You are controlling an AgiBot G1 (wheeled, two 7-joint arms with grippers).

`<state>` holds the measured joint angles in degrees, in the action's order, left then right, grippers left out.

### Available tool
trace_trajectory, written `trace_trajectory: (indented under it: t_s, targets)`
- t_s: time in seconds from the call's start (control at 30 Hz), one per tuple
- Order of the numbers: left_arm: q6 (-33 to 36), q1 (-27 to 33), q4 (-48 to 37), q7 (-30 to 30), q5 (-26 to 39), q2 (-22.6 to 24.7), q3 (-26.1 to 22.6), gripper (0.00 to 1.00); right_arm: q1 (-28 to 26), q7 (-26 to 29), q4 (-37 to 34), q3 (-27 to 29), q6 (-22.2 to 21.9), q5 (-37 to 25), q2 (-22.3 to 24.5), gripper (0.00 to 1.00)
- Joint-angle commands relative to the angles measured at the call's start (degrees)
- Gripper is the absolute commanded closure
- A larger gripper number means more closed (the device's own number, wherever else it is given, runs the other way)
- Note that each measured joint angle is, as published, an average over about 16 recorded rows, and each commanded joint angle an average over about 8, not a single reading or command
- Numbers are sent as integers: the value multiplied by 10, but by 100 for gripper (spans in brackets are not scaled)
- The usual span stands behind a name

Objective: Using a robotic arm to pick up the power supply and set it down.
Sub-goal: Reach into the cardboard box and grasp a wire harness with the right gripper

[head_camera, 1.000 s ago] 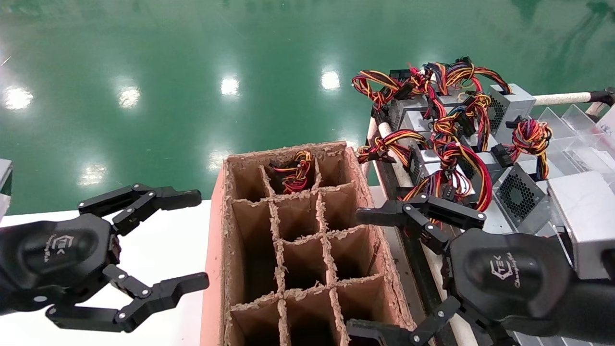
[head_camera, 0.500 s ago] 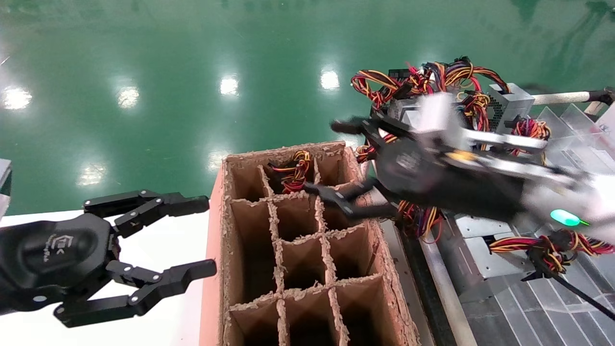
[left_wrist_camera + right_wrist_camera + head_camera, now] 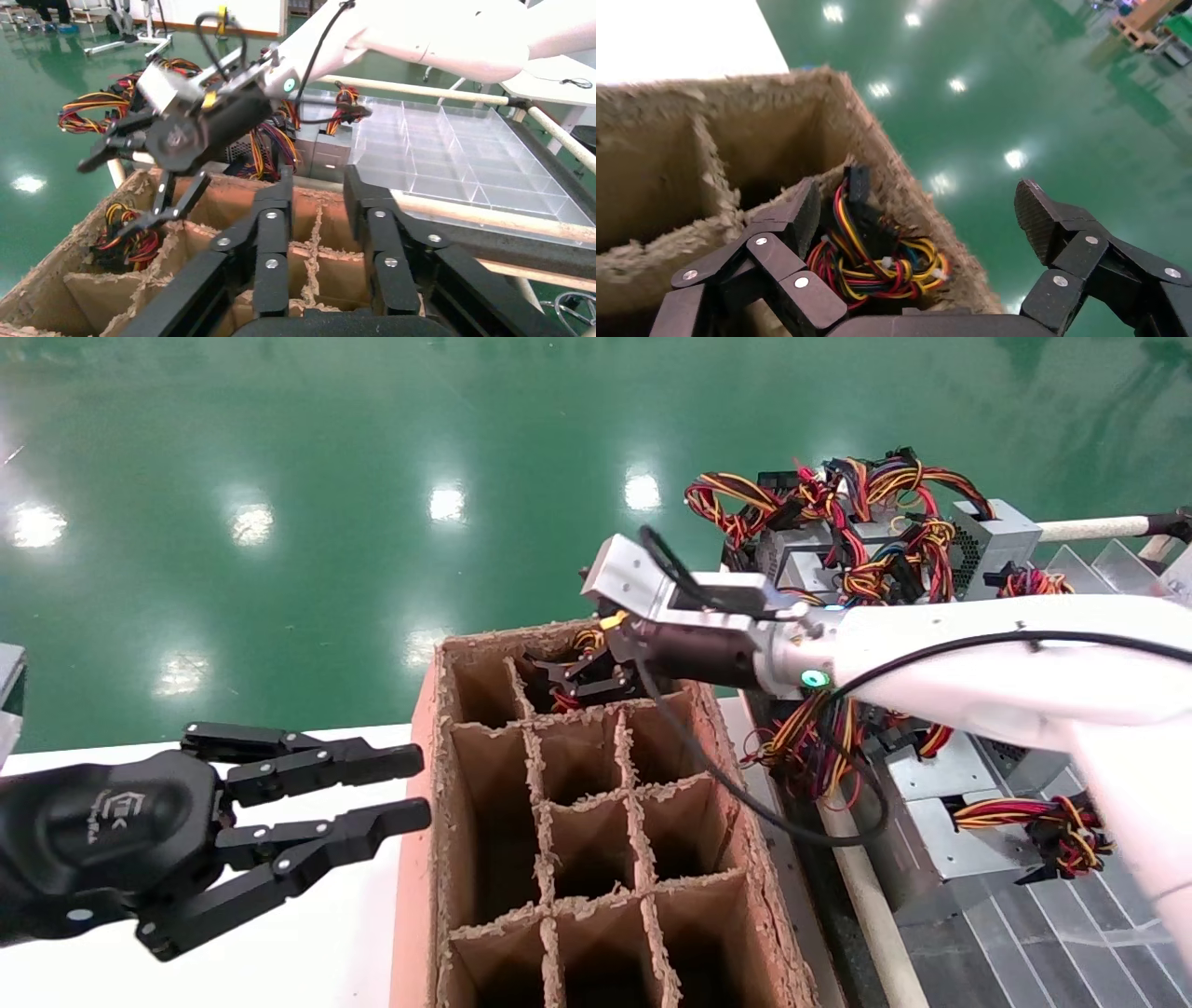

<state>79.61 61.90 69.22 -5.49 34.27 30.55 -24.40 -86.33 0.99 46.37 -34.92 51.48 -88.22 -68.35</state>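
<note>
The power supply point(image 3: 585, 642) sits in the far middle cell of the brown cardboard divider box point(image 3: 421, 784). Only its red, yellow and black wire bundle point(image 3: 877, 256) shows; its grey body is hidden. My right gripper point(image 3: 582, 677) on the white robotic arm point(image 3: 978, 654) hangs open at that cell's mouth. In the right wrist view its gripper point(image 3: 919, 210) has one finger beside the wires and the other outside the box's far wall, holding nothing. The left gripper point(image 3: 416, 788) hovers over the white table by the box's left wall, fingers a little apart and empty.
More grey power supplies point(image 3: 996, 537) with tangled wire looms are stacked on a rack to the right. Clear plastic divider trays point(image 3: 450, 147) lie beyond them. A pale rail point(image 3: 866, 915) runs along the box's right side. Green floor lies past the box.
My right arm swung from the near right side down and across to the far middle cell. The left gripper's fingers narrowed and it edged toward the box.
</note>
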Motion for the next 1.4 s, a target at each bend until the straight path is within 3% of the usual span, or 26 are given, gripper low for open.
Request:
trace_trajectory:
  t_s: [0.03,0.1,0.17,0.5,1.1,1.4]
  targets:
    - [0,0,0,0,0,0,0,100,-4,0,-14,-10,-16,-19,-15,67]
    - [0,0,0,0,0,0,0,100,-3,1,-21,-16,-33,-34,-24,89]
    - [0,0,0,0,0,0,0,100,-2,3,-24,-20,-46,-46,-31,100]
    - [0,0,0,0,0,0,0,100,8,32,2,-34,-76,-83,-34,100]
    - [0,0,0,0,0,0,0,100,39,117,98,-46,-66,-117,9,100]
    - [0,0,0,0,0,0,0,100,51,138,113,-55,-56,-130,14,100]
